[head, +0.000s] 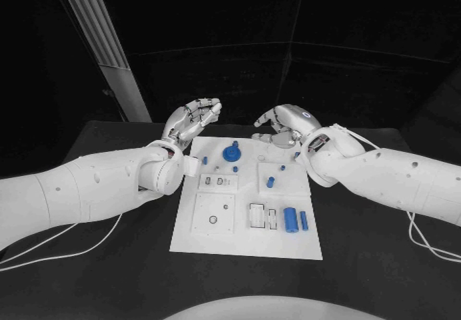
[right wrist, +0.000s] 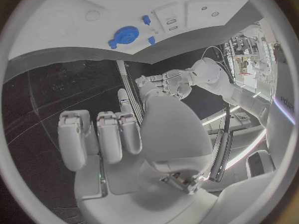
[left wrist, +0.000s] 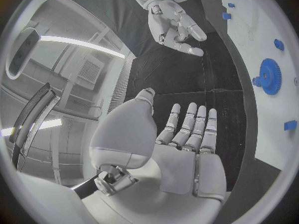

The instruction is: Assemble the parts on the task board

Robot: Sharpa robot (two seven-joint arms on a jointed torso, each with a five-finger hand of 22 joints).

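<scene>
We see the left hand and right hand empty with fingers spread, flanking the board's far edge. Blue gear stands on the board; bare desk surrounds it.

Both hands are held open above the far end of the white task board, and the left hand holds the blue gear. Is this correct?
Not quite. The left hand holds nothing: in the left wrist view its palm is bare and its fingers are apart. The blue gear stands on the task board, as the head view shows. The right hand is also open above the far end.
</scene>
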